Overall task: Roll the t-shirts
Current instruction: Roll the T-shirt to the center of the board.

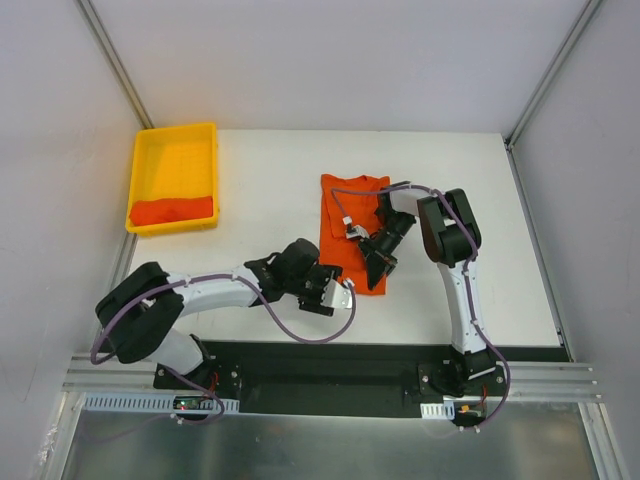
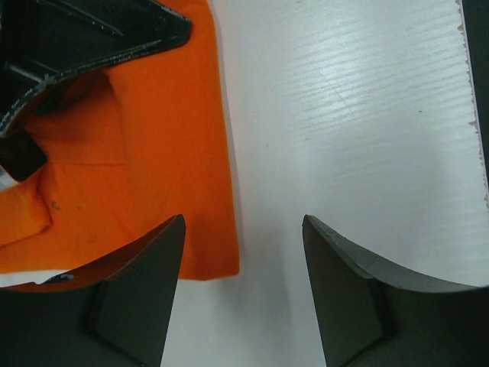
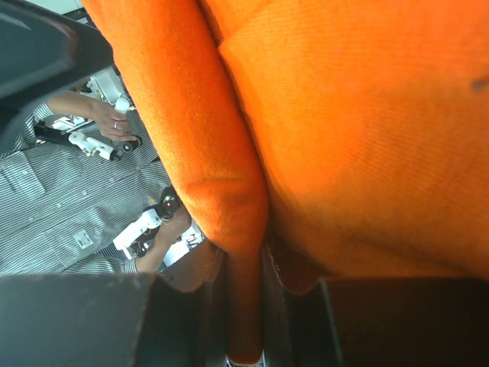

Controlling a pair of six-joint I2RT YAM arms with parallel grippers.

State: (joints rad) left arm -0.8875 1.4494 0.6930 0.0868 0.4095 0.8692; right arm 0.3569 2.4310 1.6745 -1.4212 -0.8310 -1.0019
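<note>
The top view looks steeply down from behind the arm bases over the whole table. The left wrist view sits close above the table, facing down at the t-shirt's edge. The right wrist view, pressed against that same cloth, seems tilted sideways; all three share the shirt.

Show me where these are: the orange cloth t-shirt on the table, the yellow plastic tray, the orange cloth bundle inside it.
Orange cloth t-shirt on the table point(image 1: 338, 240): top view, left body panel.
Yellow plastic tray point(image 1: 175, 165): top view, bare floor.
Orange cloth bundle point(image 1: 172, 210): top view, its middle.
</note>
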